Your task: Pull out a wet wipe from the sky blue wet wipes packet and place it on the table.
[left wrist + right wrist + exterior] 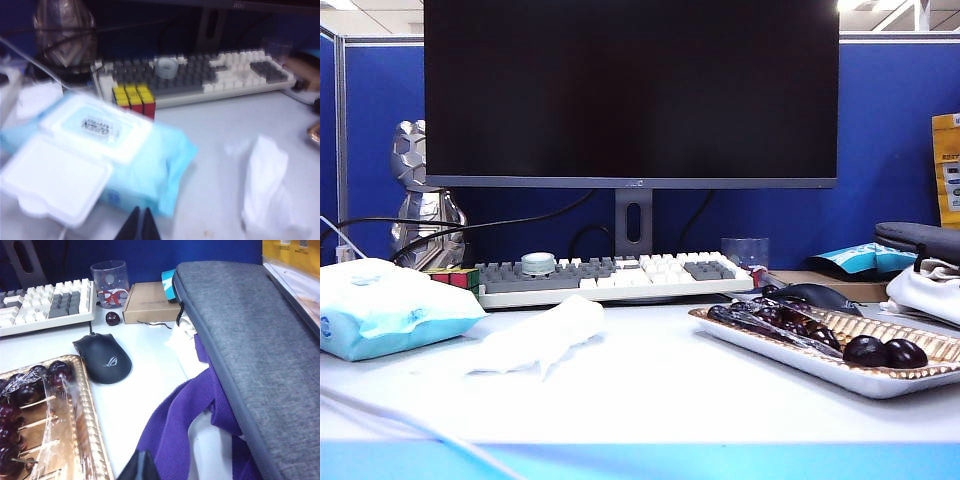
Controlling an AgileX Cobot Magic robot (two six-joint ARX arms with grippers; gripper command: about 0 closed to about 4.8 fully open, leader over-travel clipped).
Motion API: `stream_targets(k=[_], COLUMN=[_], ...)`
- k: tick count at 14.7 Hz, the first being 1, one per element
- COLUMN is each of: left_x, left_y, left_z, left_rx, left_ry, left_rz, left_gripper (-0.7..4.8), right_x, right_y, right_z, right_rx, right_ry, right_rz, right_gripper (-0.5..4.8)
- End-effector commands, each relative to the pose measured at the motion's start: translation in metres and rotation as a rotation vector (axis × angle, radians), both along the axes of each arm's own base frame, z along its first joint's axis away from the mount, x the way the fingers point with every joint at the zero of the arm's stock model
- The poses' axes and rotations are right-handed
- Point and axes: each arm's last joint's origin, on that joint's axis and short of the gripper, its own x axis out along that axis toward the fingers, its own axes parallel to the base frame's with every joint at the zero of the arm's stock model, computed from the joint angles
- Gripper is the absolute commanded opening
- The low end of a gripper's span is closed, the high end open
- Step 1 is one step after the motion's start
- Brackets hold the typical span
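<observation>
Wet wipe (542, 335) lies loose on worktop (650, 400), mid-front, just beside sky blue wet wipes packet (382, 305) at left edge; lid open. Left pincer (141, 225) pressed together, empty, above packet. Right pincer (142, 466) looks shut, by right edge. Risk: low sweep of left arm drags wipe off.

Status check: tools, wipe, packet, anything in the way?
Left tool shut, empty, above sky blue packet, lid open. Right tool shut, parked by purple cloth. Wet wipe lying on table. Nothing in the way.
</observation>
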Motion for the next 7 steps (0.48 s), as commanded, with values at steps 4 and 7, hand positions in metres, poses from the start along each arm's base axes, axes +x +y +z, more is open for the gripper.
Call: stream_targets(k=[4,7], left_x=[0.000,0.000], left_y=[0.021,0.026], left_z=[-0.003,-0.007], left_rx=[-0.032,-0.017], left_ry=[0.028,0.066], left_rz=[0.129,0.241], left_gripper=[-0.04,-0.04], right_x=[0.000,0.000], right_y=[0.000,0.000], right_z=[0.000,0.000], right_rx=[0.003,0.003], right_ry=[-0.007,-0.007], right_rz=[0.001,0.000], right_gripper=[-0.01,-0.01])
